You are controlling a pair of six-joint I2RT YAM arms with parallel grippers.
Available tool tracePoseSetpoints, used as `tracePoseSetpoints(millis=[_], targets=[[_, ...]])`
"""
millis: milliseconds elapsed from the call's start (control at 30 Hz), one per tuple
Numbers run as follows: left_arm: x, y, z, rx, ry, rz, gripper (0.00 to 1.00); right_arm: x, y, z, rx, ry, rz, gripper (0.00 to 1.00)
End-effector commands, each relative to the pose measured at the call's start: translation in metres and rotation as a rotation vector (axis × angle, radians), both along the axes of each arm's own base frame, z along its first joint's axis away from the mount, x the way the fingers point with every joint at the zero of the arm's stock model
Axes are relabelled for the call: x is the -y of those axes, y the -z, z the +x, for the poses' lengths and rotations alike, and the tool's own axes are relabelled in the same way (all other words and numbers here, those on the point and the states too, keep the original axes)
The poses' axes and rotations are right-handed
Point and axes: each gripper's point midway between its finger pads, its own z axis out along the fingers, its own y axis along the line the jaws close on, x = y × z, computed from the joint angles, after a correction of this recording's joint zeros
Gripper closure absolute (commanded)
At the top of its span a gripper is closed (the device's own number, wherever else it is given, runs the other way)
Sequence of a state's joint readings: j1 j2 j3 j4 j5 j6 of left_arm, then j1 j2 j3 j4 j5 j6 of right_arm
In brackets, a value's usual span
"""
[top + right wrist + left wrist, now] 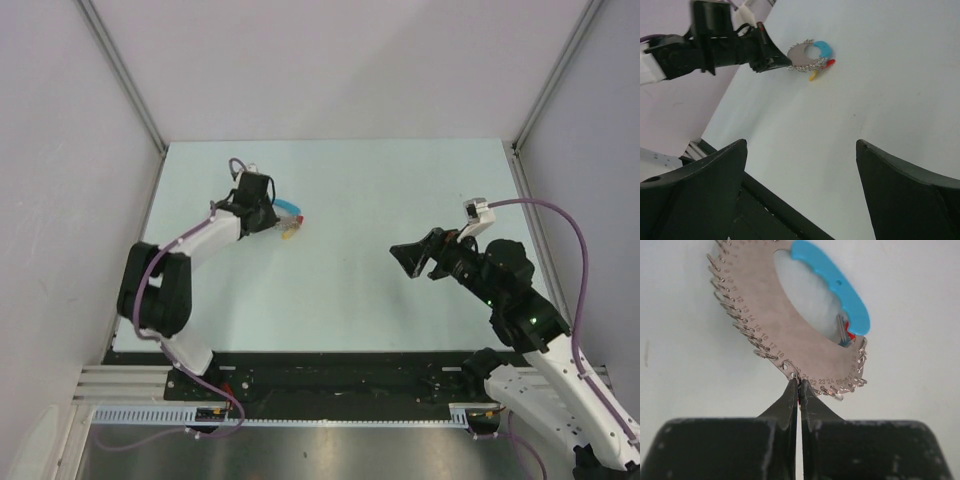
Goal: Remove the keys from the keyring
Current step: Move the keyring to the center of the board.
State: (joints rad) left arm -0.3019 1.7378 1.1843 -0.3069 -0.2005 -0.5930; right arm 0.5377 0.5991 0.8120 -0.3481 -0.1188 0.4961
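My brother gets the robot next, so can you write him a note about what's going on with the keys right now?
Left gripper: shut on the rim of the keyring, over on the left side.
Right gripper: open, holding nothing, well away on the right.
Red key: at the keyring's edge, with a yellow piece beside it.
Done: keyring gripped.
Left: take the keys off. No key lies loose yet.

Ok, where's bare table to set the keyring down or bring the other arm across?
Widest bare stretch of table lies between the left end effector and the open right end effector. The far right corner is bare too. Crowded only left of centre, round the gripped keyring.
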Motion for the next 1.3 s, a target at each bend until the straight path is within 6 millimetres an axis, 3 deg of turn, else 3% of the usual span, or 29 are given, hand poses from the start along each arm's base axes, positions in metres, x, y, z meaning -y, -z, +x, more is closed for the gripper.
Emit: tracePoseSetpoints(millis=[0,33,67,100,133,167,200,233,300,333,433,467,500,700,767,800,867,900,967,1000,1100,1133,1267], targets=[[0.034,-0.043,-0.033,0.144,0.120,-0.097,1.00,-0.008,0.017,0.014,-0.041,0.021,0.024,0.07],[0.039,-0.027,-0.053,0.110,0.142,-0.135,1.00,-0.008,0.024,0.019,-0.062,0.046,0.030,0.07],[0.043,-0.043,-0.061,0.154,0.160,-0.181,0.99,-0.009,0.037,0.022,-0.108,0.059,0.043,0.08],[0.049,-0.045,-0.067,0.174,0.178,-0.224,1.00,-0.014,0.043,0.028,-0.126,0.064,0.054,0.08],[0.055,-0.033,-0.085,0.137,0.200,-0.277,1.00,-0.016,0.049,0.032,-0.143,0.069,0.065,0.09],[0.057,-0.033,-0.092,0.137,0.211,-0.305,1.00,-0.021,0.065,0.035,-0.201,0.078,0.082,0.09],[0.060,-0.039,-0.098,0.158,0.222,-0.330,1.00,-0.024,0.067,0.041,-0.207,0.088,0.103,0.09],[0.060,-0.028,-0.110,0.129,0.223,-0.342,1.00,-0.027,0.085,0.050,-0.254,0.108,0.096,0.09],[0.065,-0.027,-0.124,0.120,0.257,-0.367,1.00,-0.036,0.093,0.061,-0.280,0.118,0.172,0.10],[0.064,-0.018,-0.133,0.098,0.257,-0.367,1.00,-0.043,0.112,0.067,-0.335,0.125,0.172,0.11],[0.068,-0.012,-0.152,0.090,0.278,-0.405,1.00,-0.064,0.127,0.074,-0.393,0.086,0.258,0.14],[0.071,-0.011,-0.158,0.077,0.294,-0.425,0.99,-0.071,0.143,0.077,-0.431,0.082,0.258,0.14],[0.072,-0.006,-0.164,0.066,0.296,-0.439,1.00,-0.081,0.137,0.080,-0.410,0.060,0.307,0.15],[0.070,-0.009,-0.174,0.084,0.313,-0.445,0.99,-0.123,0.166,0.087,-0.465,-0.009,0.381,0.15],[0.069,-0.013,-0.176,0.094,0.317,-0.449,1.00,-0.134,0.162,0.090,-0.471,-0.038,0.458,0.17],[0.068,-0.014,-0.176,0.100,0.313,-0.448,1.00,-0.139,0.180,0.090,-0.508,-0.047,0.451,0.18],[0.068,-0.015,-0.176,0.104,0.313,-0.449,1.00,-0.146,0.177,0.094,-0.503,-0.074,0.516,0.21],[0.068,-0.015,-0.176,0.104,0.312,-0.450,1.00,-0.149,0.194,0.093,-0.541,-0.077,0.512,0.22],[0.069,-0.014,-0.177,0.100,0.317,-0.454,1.00,-0.154,0.194,0.096,-0.542,-0.099,0.565,0.26],[0.068,-0.012,-0.178,0.095,0.317,-0.454,1.00,-0.155,0.212,0.096,-0.583,-0.094,0.558,0.27],[0.069,-0.006,-0.182,0.079,0.318,-0.459,1.00,-0.163,0.209,0.095,-0.579,-0.143,0.617,0.29],[0.068,-0.004,-0.183,0.076,0.317,-0.459,1.00,-0.164,0.219,0.094,-0.597,-0.142,0.616,0.30],[0.066,0.001,-0.185,0.071,0.311,-0.452,1.00,-0.172,0.226,0.096,-0.608,-0.174,0.640,0.32]])
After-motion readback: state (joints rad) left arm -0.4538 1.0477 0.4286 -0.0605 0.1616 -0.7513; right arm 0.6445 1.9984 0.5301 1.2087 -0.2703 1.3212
